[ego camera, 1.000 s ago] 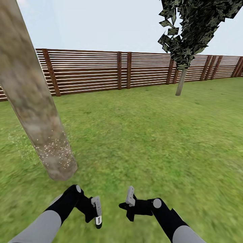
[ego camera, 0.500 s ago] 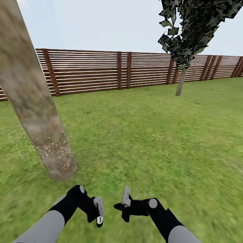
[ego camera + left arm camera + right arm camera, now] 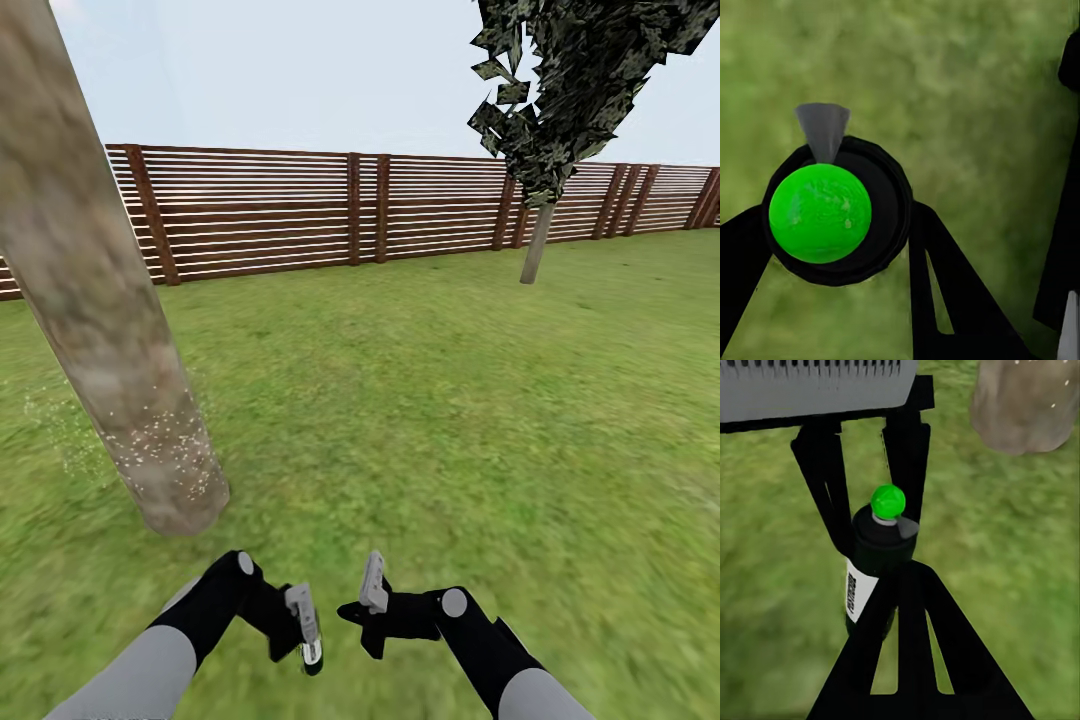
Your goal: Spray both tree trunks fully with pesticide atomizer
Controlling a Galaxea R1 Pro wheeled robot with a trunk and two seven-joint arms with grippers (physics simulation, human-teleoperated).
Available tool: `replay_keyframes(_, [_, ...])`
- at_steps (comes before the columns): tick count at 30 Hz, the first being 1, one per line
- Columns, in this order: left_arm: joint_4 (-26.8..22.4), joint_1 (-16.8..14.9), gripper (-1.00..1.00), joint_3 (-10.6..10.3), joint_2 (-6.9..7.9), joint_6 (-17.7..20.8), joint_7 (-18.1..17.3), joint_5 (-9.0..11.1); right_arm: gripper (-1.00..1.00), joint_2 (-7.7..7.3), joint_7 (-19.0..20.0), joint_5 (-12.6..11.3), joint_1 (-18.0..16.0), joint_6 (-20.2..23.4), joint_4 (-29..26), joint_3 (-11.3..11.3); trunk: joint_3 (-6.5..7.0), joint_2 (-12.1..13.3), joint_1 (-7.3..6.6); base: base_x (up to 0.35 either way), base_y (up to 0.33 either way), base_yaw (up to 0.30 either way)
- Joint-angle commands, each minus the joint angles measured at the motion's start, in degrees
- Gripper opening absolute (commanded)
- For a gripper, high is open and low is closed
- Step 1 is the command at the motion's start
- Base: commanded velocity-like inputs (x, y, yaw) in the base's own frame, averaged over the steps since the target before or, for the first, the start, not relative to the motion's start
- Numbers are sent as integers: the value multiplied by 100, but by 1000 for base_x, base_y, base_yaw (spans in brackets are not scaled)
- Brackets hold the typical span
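Observation:
My left gripper (image 3: 306,628) is shut on the pesticide atomizer (image 3: 874,562), a small dark bottle with a white label; its top shows as a bright green ball (image 3: 820,212). The bottle hangs low over the grass. My right gripper (image 3: 372,592) sits just beside it, shut and holding nothing. A thick mottled tree trunk (image 3: 105,320) leans up at the left of the head view, white specks dotting its lower part (image 3: 165,450). Its base (image 3: 1026,403) shows in the right wrist view. The second tree's trunk (image 3: 537,245) stands far off by the fence under a ragged dark crown (image 3: 585,80).
Green lawn (image 3: 450,400) stretches from the arms to a brown slatted wooden fence (image 3: 350,210) across the back. Faint white specks lie on the grass (image 3: 60,430) left of the near trunk.
My left gripper has shifted a little to the right and lower with the bottle. My right gripper moved slightly left a second ago and has held still since. The scene has not shifted.

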Motion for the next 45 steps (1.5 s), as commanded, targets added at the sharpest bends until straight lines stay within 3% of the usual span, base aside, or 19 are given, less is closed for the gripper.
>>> replay_keyframes(1, [-3, 2, -100, -7, 0, 14, -28, 62, -100, 3, 2, 51, -2, -30, -7, -7, -5, -2, -1, 0, 0, 0])
replay_keyframes(8, [17, 0, -100, 7, -64, -55, -47, 142, -100, -3, 2, 51, -2, -31, -1, -7, -5, -2, -1, 0, 0, 0])
replay_keyframes(10, [-2, -3, -100, 1, -64, -58, -412, 142, -100, -4, 2, 51, -2, -37, -1, -7, -5, -2, -1, 0, 0, 0])
replay_keyframes(13, [-12, -3, -100, 4, -66, -59, -439, 144, -100, -4, 2, 51, -2, -38, 1, -7, -5, -2, -1, 0, 0, 0])
replay_keyframes(17, [12, -10, -100, -12, -63, -316, -460, 439, -100, -4, 2, 51, -2, -39, 2, -7, -5, -2, -1, 0, 0, 0])
replay_keyframes(19, [17, -11, -100, -16, -61, -347, -466, 486, -100, -4, 2, 51, -2, -39, 2, -8, -5, -2, -1, 0, 0, 0])
replay_keyframes(32, [28, 15, -100, -8, -79, -360, -460, 502, -100, -5, 2, 51, -2, -39, 1, -8, -5, -2, -1, 0, 0, 0])
replay_keyframes(45, [28, 24, -100, -17, -201, -360, -425, 502, -100, -10, 2, 51, -2, -39, 2, -13, -5, -2, -1, 0, 0, 0])
